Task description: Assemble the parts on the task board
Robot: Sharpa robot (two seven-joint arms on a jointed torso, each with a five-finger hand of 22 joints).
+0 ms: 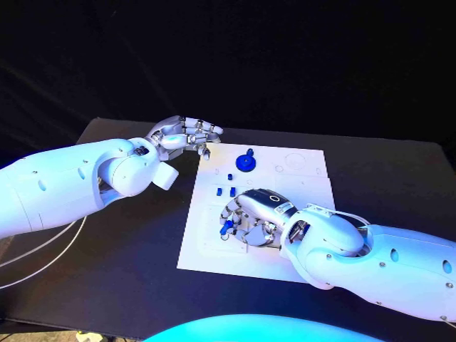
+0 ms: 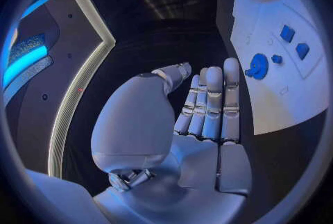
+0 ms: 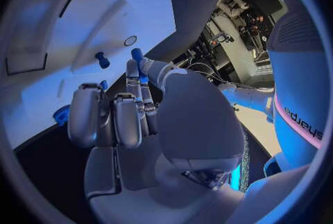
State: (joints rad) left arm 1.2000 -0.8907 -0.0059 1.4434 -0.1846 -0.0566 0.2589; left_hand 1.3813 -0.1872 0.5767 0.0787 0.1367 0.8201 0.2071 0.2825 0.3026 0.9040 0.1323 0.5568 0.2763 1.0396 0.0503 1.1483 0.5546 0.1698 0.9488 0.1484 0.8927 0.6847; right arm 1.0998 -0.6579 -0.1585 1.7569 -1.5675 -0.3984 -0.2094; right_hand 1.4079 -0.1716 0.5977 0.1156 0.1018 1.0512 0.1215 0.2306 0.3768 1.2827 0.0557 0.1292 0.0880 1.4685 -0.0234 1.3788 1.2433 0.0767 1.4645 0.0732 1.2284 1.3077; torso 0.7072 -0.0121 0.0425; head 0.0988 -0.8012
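White task board (image 1: pixel 302 206) lies flat mid-table, small blue parts (image 1: pixel 246 162) on it.

The right hand (image 1: pixel 251 217) covers part of the board (image 1: pixel 213 249) and some small blue parts (image 1: pixel 226 191), and has one at its fingertips.

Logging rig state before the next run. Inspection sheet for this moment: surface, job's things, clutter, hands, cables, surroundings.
Surface: black table, task board lying in the middle.
Job's things: round blue part at the board's far end; small blue parts mid-board.
Clutter: nothing seen.
Hands: left hand off the board at its far left corner, holding nothing, fingers straight and together in the left wrist view. Right hand over the board, a blue part at its fingertips.
Cables: pale cables under the left arm.
Surroundings: dark backdrop.
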